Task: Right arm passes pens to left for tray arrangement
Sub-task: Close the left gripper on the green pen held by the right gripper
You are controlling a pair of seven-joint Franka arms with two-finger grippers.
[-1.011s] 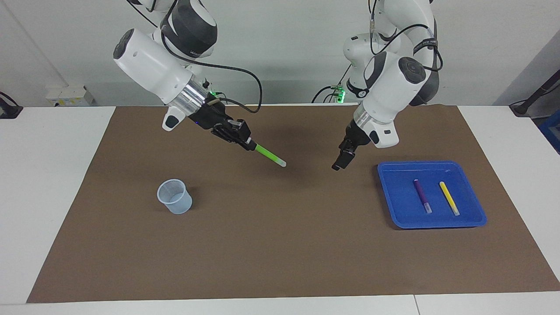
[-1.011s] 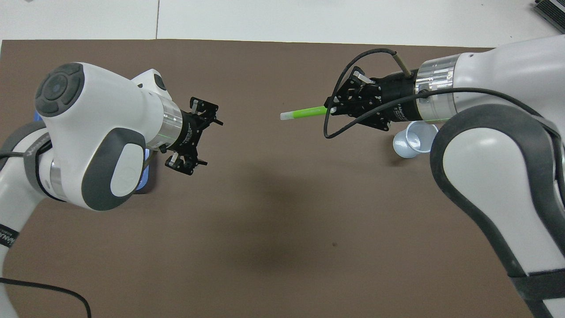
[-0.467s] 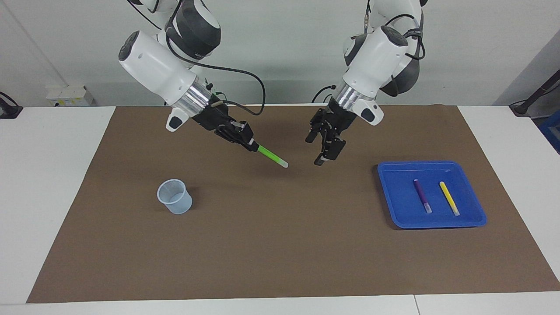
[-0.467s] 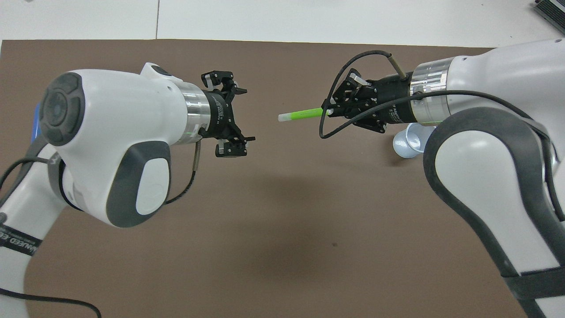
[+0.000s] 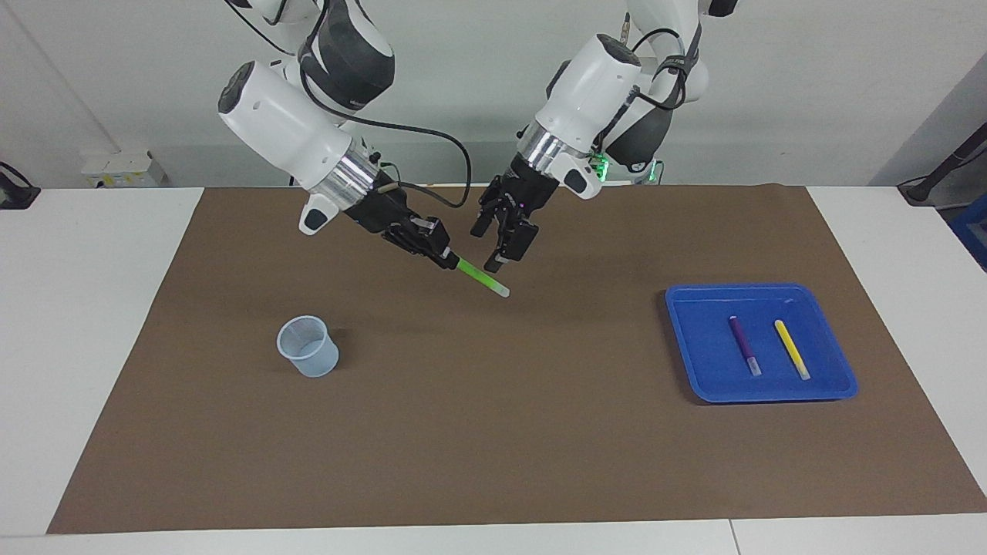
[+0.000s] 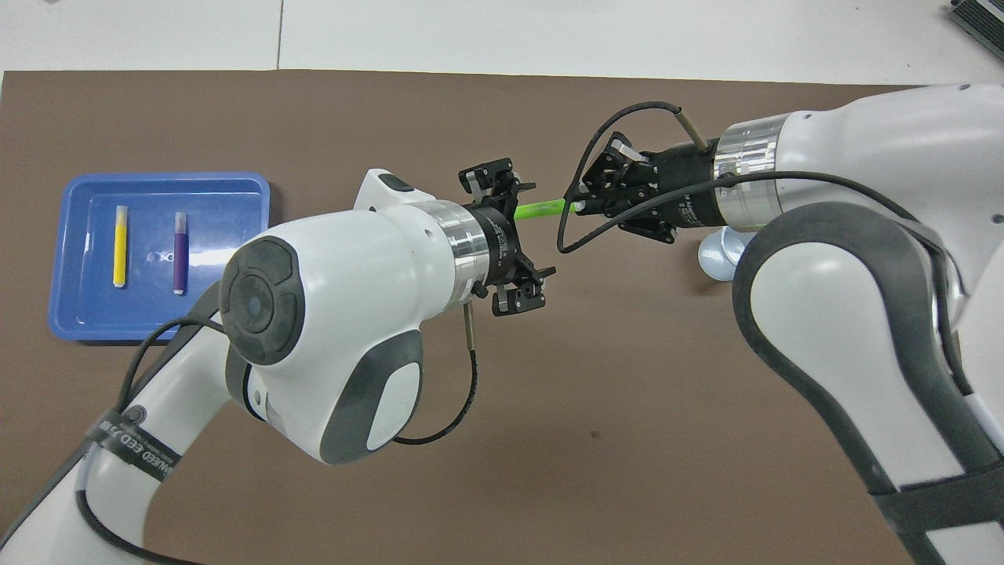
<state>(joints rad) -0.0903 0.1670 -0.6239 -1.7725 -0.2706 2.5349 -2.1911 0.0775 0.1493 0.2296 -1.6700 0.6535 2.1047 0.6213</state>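
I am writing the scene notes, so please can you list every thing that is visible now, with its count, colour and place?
green pen: one, green with pale end, held in the air over the mat.
purple pen: one, purple, in the tray.
yellow pen: one, yellow, in the tray beside the purple pen.
tray: one, blue, toward the left arm's end.
cup: one, translucent, toward the right arm's end.
mat: one, brown, on the white table.
right gripper: black, shut on the green pen.
left gripper: black, open beside the green pen.

- The white worktop (image 5: pixel 92 308) carried a brown mat (image 5: pixel 493 432).
- On the mat sat a translucent cup (image 5: pixel 308 347) and, well apart, a blue tray (image 5: pixel 686 339).
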